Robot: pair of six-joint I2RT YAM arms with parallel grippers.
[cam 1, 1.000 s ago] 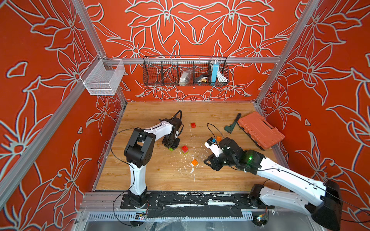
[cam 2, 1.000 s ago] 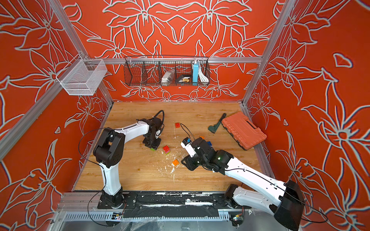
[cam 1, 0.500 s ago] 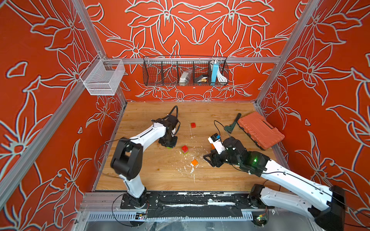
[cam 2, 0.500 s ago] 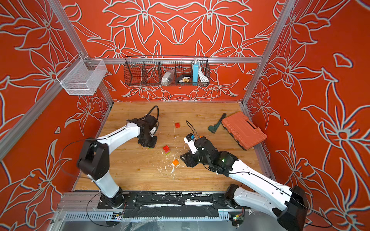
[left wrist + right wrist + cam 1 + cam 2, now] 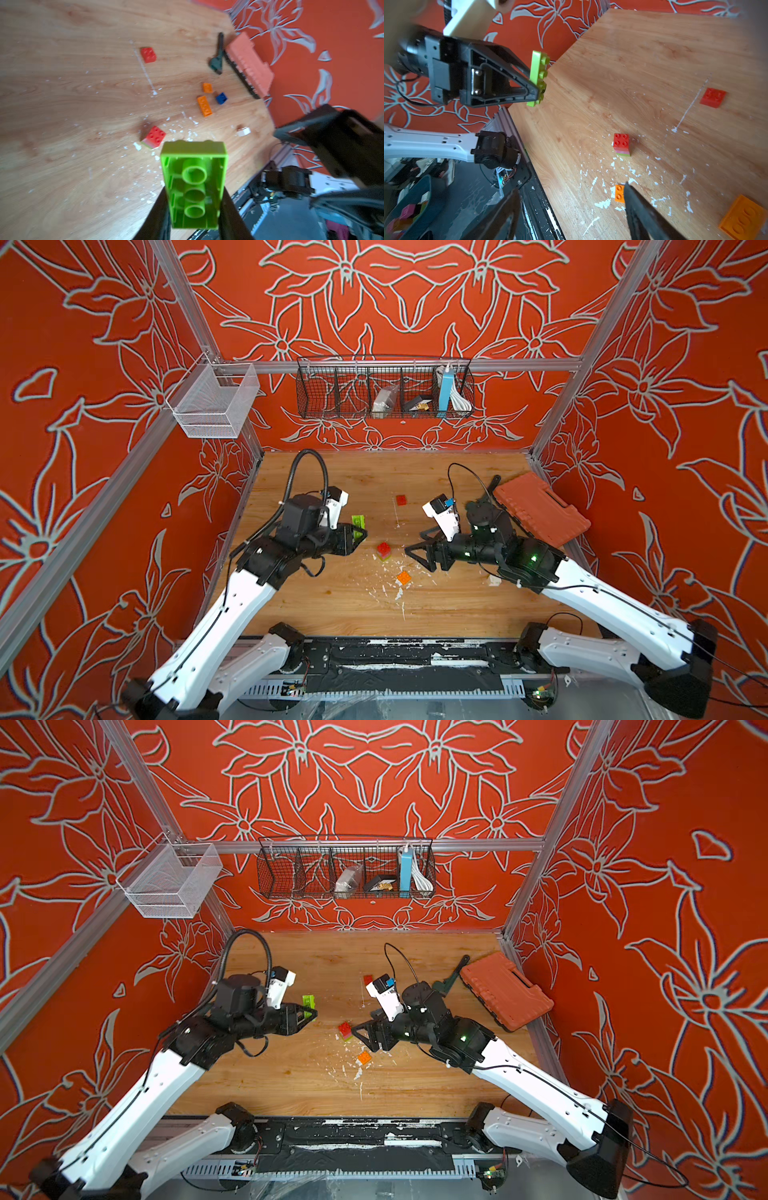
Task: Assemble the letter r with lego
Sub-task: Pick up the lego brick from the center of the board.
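Observation:
My left gripper (image 5: pixel 361 533) (image 5: pixel 194 197) is shut on a lime green lego brick (image 5: pixel 358 526) (image 5: pixel 194 182) (image 5: pixel 538 76), held above the table's left side, hollow underside toward the wrist camera. My right gripper (image 5: pixel 414 542) (image 5: pixel 571 193) stands open and empty, facing the left one. Between them on the wood sits a small red-topped stack (image 5: pixel 383 551) (image 5: pixel 621 144). A small orange brick (image 5: pixel 403 578) (image 5: pixel 619 193) lies by one right finger. A red brick (image 5: pixel 401 500) lies farther back. In the left wrist view a long orange brick (image 5: pixel 204 106), a blue one (image 5: pixel 221 98) and a white one (image 5: pixel 243 131) show.
An orange-red ribbed case (image 5: pixel 540 510) and a dark tool (image 5: pixel 492 485) lie at the back right. A black wire basket (image 5: pixel 384 389) and a white mesh basket (image 5: pixel 212 402) hang on the walls. White paint flecks dot the table's middle.
The left gripper has lifted the lime green brick off the table and tilted, pointing down to the right. The right gripper's jaws have opened and it has risen.

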